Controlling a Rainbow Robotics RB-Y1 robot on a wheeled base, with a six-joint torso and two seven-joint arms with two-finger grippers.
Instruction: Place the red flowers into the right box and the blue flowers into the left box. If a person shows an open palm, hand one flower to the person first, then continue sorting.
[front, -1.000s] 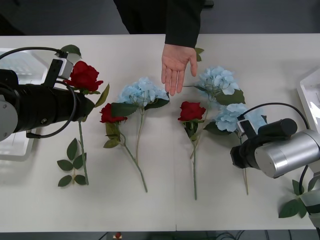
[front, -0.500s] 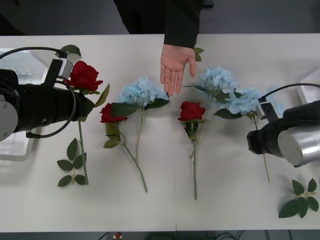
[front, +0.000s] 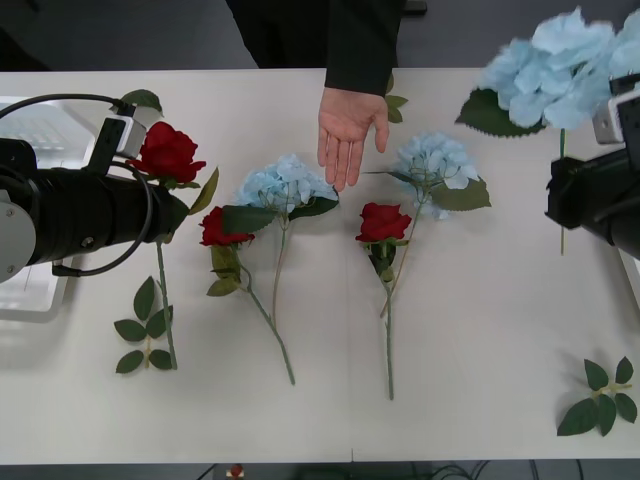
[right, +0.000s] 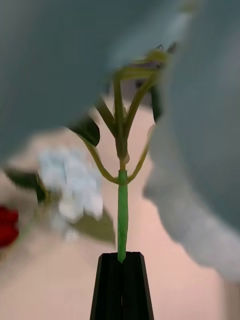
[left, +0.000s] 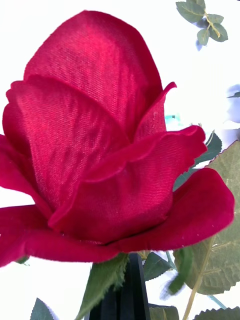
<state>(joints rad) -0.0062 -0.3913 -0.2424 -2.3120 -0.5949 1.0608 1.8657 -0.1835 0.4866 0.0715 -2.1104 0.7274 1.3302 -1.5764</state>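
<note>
The bench (front: 480, 330) has open room along its near edge and at the right, where a loose leaf sprig (front: 598, 397) lies alone. The left box (front: 30, 130) sits at the far left edge, partly behind the left arm.

The right tool (right: 121, 260) is pressed together on the green stem of a blue flower (front: 555, 65), held high at the right edge of the front view, its head toward the far side and its stem running down toward the near side. A second ago this flower lay low on the bench by the other blooms; now it is lifted well clear of them.

The left tool (left: 131, 295) pinches a red rose (front: 167, 152) just under its bloom, at the left, as it did before; the stem hangs toward the near edge.

The person's open palm (front: 348, 135) reaches over the far edge, fingers pointing toward the near side, about where it was.

Still on the bench, stems running toward the near edge: a blue flower (front: 285, 185) by the palm, another (front: 433, 160) to its right, and two red roses (front: 218, 230) (front: 383, 222). In the blurred right wrist view, the pale patch is probably one of these.
</note>
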